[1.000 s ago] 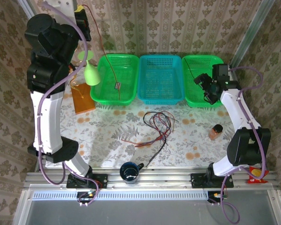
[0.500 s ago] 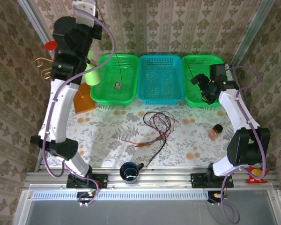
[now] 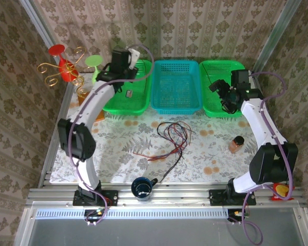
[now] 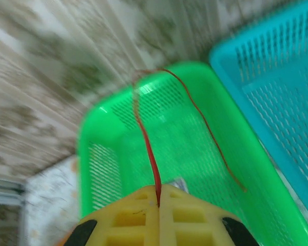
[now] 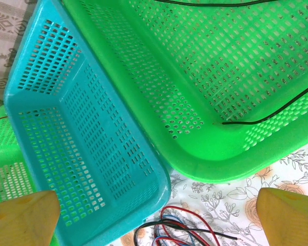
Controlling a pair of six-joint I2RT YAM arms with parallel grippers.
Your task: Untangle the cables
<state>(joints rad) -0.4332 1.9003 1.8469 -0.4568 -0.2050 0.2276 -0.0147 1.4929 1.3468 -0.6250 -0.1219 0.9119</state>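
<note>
A tangle of black and red cables (image 3: 172, 136) lies on the floral cloth in front of the baskets, and its top edge shows in the right wrist view (image 5: 185, 236). My left gripper (image 3: 124, 64) hangs over the left green basket (image 3: 110, 105). It is shut (image 4: 158, 192) on a red-brown cable (image 4: 149, 148) that arcs up and drops back into that basket. My right gripper (image 3: 223, 95) is open above the front of the right green basket (image 3: 215, 111), with nothing between its fingers (image 5: 156, 220). A black cable (image 5: 272, 115) lies inside that basket.
A blue basket (image 3: 175, 108) stands between the two green ones. A red and gold ornament stand (image 3: 61, 66) and an amber block (image 3: 90, 107) are at the back left. A small orange jar (image 3: 237, 143) stands at the right, and a dark mug (image 3: 142, 187) at the front edge.
My left arm has swung from high at the back left down and right over the left green basket, still shut on the red-brown cable. The right arm has barely moved.
</note>
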